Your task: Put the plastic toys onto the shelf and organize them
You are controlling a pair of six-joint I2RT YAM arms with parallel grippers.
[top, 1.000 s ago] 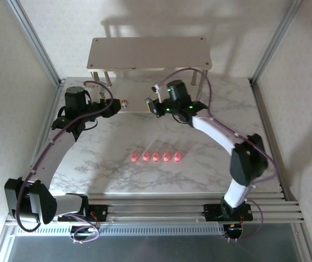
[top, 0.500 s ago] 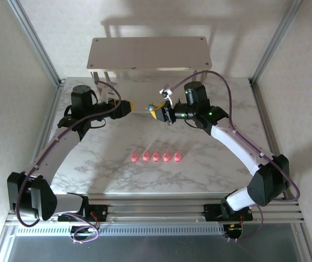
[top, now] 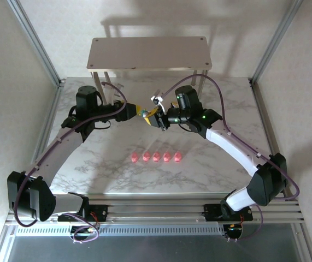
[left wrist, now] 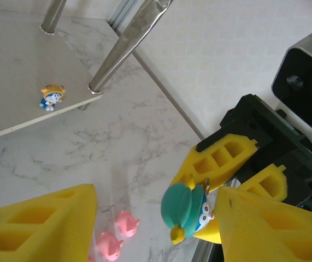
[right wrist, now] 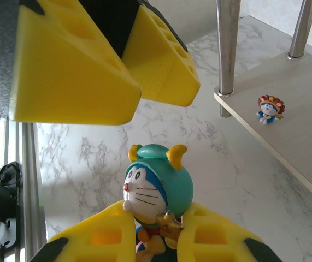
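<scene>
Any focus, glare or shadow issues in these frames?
Top external: even, soft light; the shelf throws a faint shadow on the back wall. Left wrist: glare streaks on the shelf's chrome leg; the near yellow fingers look slightly soft. Right wrist: teal figurine sharp, blown-out patch at the left edge.

The teal-capped figurine (left wrist: 186,210) shows only its head and cap in the left wrist view. Its body is hidden behind a yellow finger (left wrist: 270,229) of the left gripper (left wrist: 157,191), and both fingers run off the bottom edge. The pink pigs (left wrist: 127,224) near the lower edge are partly covered by the other finger. In the right wrist view the figurine's feet are hidden between the fingers of the right gripper (right wrist: 158,218). The legs (right wrist: 228,49) of the shelf (right wrist: 308,142) are cut off by the top edge. In the top view the toy between the grippers is too small to make out.
</scene>
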